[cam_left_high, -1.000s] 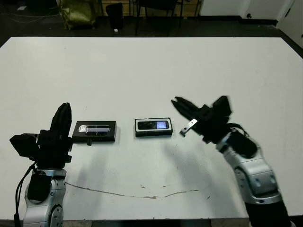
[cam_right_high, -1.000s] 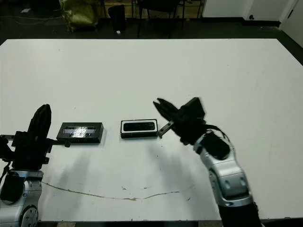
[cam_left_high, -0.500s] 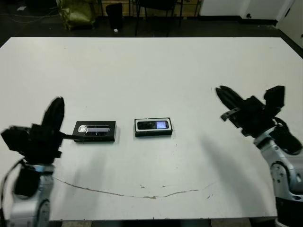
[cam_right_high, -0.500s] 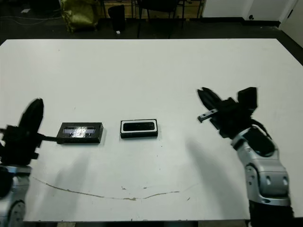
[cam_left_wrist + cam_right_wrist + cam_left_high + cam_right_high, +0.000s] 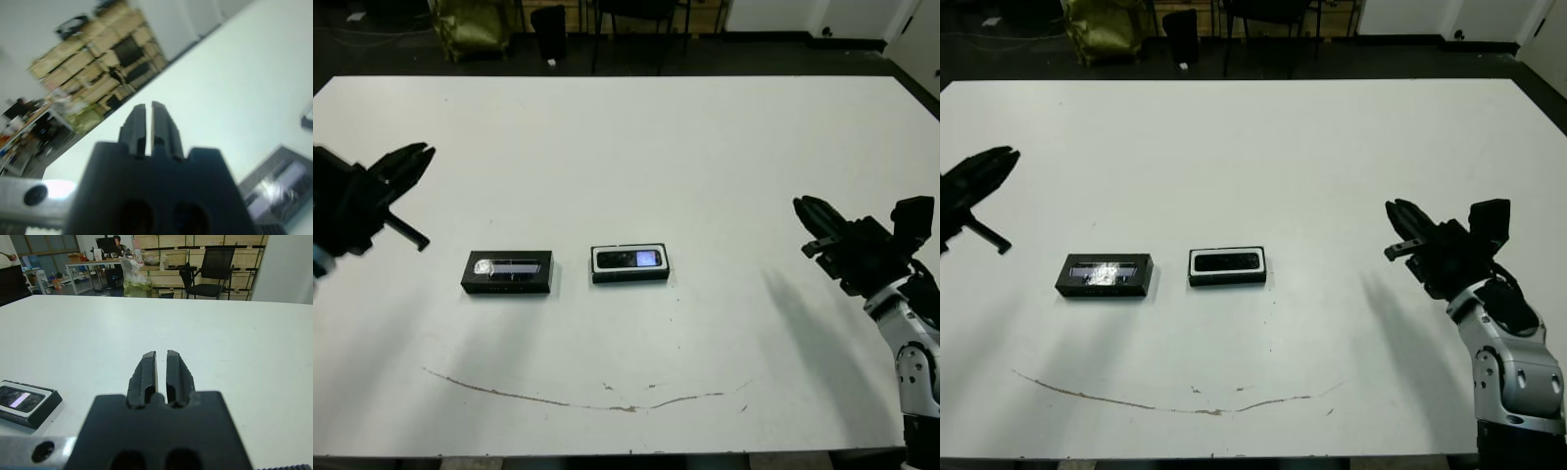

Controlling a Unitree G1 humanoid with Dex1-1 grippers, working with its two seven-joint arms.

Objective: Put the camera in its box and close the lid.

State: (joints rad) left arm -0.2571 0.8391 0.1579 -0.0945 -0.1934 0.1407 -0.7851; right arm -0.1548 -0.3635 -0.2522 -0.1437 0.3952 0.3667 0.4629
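White and wide, the surface takes up most of the head views, and a dark floor with chair legs and a yellowish bag is seen beyond its far edge. A thin brown line is drawn across the near part of the surface.

Near the middle, the box is placed flat, with its white lining visible as a frame. The camera is seen lying inside the box, with its bluish face turned up. Just to the robot's left of the box, with a small gap between them, the lid is laid flat on the surface; its silver round mark is at the end away from the box. The box is not covered by the lid.

The left end effector is held above the surface at the far left, well apart from the lid. In the left wrist view its fingers are pressed almost together, with only a narrow slit between them, and nothing is held. The right end effector is held at the right side, well apart from the box. Its fingers are also brought nearly together, with nothing between them. In the right wrist view, shelves and a black chair are seen in the room behind.
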